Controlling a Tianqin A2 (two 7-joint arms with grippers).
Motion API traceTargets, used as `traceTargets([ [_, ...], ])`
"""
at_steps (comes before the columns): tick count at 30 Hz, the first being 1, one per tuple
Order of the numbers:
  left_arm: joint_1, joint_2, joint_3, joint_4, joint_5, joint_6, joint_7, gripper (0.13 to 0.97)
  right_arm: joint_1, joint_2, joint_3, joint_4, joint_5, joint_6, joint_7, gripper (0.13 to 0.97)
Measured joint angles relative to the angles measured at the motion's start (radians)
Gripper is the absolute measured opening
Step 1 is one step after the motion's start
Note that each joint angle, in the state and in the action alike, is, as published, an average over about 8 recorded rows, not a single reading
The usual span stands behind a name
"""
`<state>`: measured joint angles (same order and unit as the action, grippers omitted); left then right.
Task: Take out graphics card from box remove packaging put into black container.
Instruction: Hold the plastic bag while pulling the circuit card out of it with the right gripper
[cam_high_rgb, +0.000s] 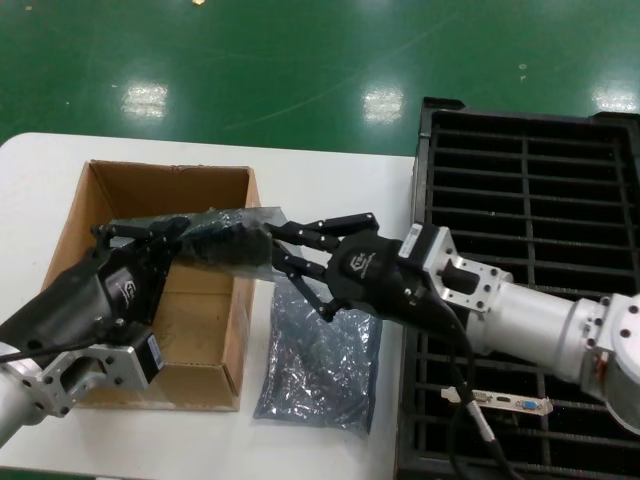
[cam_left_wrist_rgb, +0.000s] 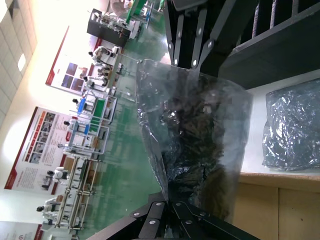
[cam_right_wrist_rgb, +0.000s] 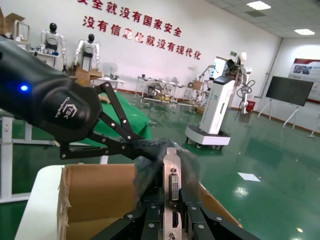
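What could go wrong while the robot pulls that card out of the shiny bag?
The right gripper pinches the card only by its metal end, so the card might slip and drop into the box. The left gripper holds only the thin plastic of the bag, which could tear or slide loose.

Both arms raised and reaching inward, grippers facing each other at mid-frame in head view. Left gripper (cam_high_rgb: 180, 238) angled up-right from lower left, fingers pinched on one end of bag (cam_high_rgb: 228, 238). Right gripper (cam_high_rgb: 285, 250) extended leftward from right side, wrist roughly level, fingers clamped on card bracket (cam_right_wrist_rgb: 171, 185) at opposite end.
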<state>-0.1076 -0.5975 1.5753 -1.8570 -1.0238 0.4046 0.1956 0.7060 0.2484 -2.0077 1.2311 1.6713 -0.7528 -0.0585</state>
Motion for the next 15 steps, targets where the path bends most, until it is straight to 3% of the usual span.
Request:
traceTargets([
  [15, 0.0, 0.0, 0.0, 0.0, 0.0, 0.0, 0.0, 0.138, -0.133, 0.142, 0.073, 0.237, 0.033, 0.035, -0.019, 0.186],
])
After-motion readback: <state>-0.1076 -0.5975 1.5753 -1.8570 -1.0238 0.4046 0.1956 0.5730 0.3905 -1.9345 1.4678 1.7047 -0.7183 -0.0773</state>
